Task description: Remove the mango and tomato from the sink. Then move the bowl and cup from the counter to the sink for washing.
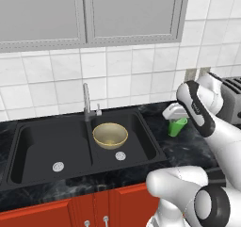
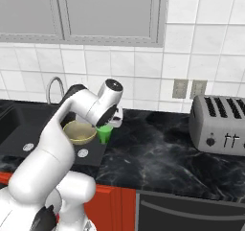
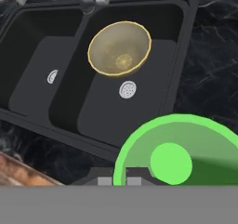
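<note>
The sink (image 3: 28, 42), black w/ two basins, is lying left of and beyond the fingers; both basins are free of fruit. The bowl (image 3: 120, 48) is already sitting in the right basin, tilted against the back wall, near the drain (image 3: 127, 89). The gripper (image 3: 126, 180) is pinching nearly closed on the near rim of the green cup (image 3: 179, 153), which is sitting right at the fingertips, approx. over the counter (image 3: 214, 69) beside the sink's right edge. Whether the cup is lifted can't be told. To do this step well, the arm is probably needing to keep the cup upright, carry it leftward over the rim, and lower it into open basin floor, clear of the bowl, before letting go.
</note>
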You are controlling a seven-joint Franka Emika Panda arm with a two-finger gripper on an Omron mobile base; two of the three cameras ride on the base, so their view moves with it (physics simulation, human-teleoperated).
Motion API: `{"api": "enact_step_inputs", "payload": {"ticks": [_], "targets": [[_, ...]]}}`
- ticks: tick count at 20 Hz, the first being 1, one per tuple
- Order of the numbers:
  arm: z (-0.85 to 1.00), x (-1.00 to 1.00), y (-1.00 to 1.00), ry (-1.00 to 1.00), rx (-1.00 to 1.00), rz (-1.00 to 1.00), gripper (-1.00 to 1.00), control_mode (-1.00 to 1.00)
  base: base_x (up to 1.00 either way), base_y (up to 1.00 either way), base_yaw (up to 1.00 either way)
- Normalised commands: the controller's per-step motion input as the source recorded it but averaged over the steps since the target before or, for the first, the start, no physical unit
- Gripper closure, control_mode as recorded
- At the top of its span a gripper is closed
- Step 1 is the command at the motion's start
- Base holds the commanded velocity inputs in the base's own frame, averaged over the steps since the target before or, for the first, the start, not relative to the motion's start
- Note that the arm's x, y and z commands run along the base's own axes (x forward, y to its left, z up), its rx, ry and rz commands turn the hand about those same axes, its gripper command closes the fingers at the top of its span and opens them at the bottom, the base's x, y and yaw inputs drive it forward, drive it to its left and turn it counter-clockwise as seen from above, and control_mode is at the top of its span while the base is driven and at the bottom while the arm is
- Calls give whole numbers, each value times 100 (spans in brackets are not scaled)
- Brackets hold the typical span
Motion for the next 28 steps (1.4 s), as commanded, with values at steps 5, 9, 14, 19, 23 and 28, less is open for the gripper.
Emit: {"api": "enact_step_inputs", "payload": {"ticks": [5,9,14,19,23,28], "targets": [[0,12,49,0,0,0,100,-100,0,0,0],[-1,17,47,0,0,0,100,-100,0,0,0],[-8,16,37,0,0,0,100,-100,0,0,0],[-17,14,37,1,0,0,100,-100,0,0,0],[-22,15,32,0,0,0,100,-100,0,0,0],[-26,21,26,8,0,0,100,-100,0,0,0]]}}
